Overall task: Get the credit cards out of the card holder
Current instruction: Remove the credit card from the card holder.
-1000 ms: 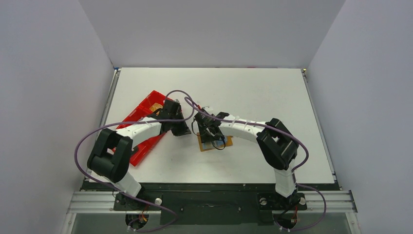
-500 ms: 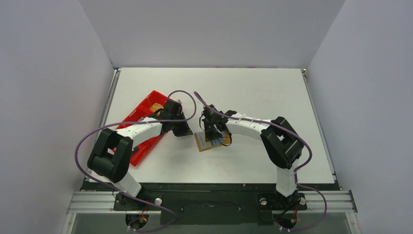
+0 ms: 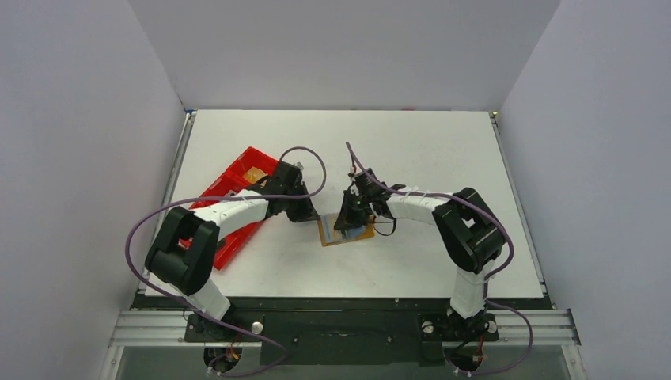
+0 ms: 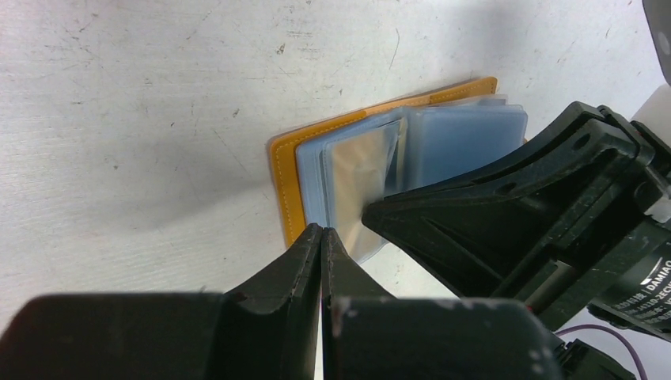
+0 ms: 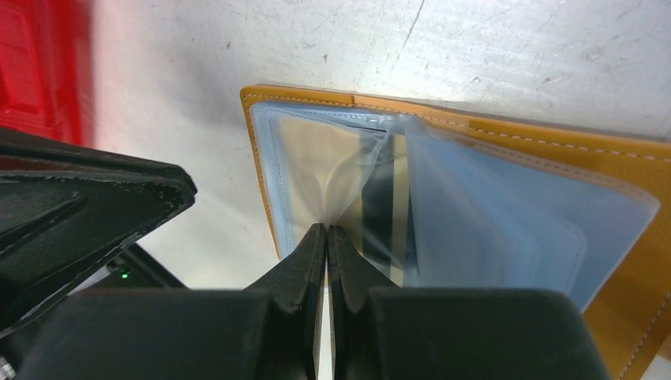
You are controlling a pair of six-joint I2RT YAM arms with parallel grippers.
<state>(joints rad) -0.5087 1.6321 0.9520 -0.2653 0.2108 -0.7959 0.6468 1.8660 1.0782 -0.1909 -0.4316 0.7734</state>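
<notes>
White-shelled arms (image 3: 229,210) with black joints trail purple cables (image 3: 131,236); left gripper (image 4: 322,231) and right gripper (image 5: 327,228) are matte black wedges.

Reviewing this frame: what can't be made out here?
- Top view: card holder contents too small, partly under the right gripper.
- Right wrist: whether that gripper pinches one of the credit cards or only a clear sleeve; glare, overlap.
- Left wrist: holder's right side, behind the right gripper.
- Top view: red tray, partly under the left arm.

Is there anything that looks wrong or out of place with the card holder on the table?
Yes. In the open card holder, a clear sleeve is puckered and raised off the flat. Its creases run toward the tips of the shut right gripper, which seems to pinch it.
</notes>
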